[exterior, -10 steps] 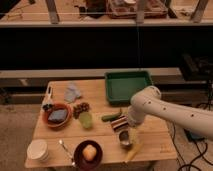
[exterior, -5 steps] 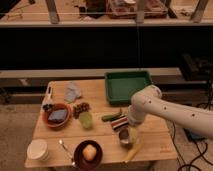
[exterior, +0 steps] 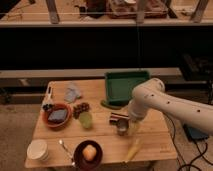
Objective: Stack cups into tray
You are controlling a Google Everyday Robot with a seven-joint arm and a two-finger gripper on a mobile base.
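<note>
Gripper: the gripper [exterior: 118, 120] hangs low over the middle of the table [exterior: 105, 142], at the end of the white arm [exterior: 160, 102] that reaches in from the right. Its jaws are spread wide and hold nothing that I can see.
Steel cup: the steel cup [exterior: 121, 131] stands on the table just in front of the gripper, on the near side. I cannot tell if the gripper touches it.
Pale green cup: the pale green cup [exterior: 86, 120] stands upright to the left of the gripper, well apart from the steel cup.
Cream-white cup: the cream-white cup [exterior: 37, 149] stands alone at the near left corner of the table, far from the other two cups.
Tray: the tray [exterior: 125, 86] lies at the far edge of the table, behind the gripper. None of the cups is inside it.
Left bowl: a reddish-brown bowl [exterior: 57, 116] with something blue-grey inside sits left of the pale green cup.
Front bowl: a second bowl [exterior: 88, 155] at the near edge holds a round orange thing.
Other things: a spoon [exterior: 65, 149] lies between the cream-white cup and the front bowl. A pale crumpled cloth [exterior: 73, 93] lies at the far left. A long yellow thing [exterior: 133, 148] lies in front of the steel cup.
</note>
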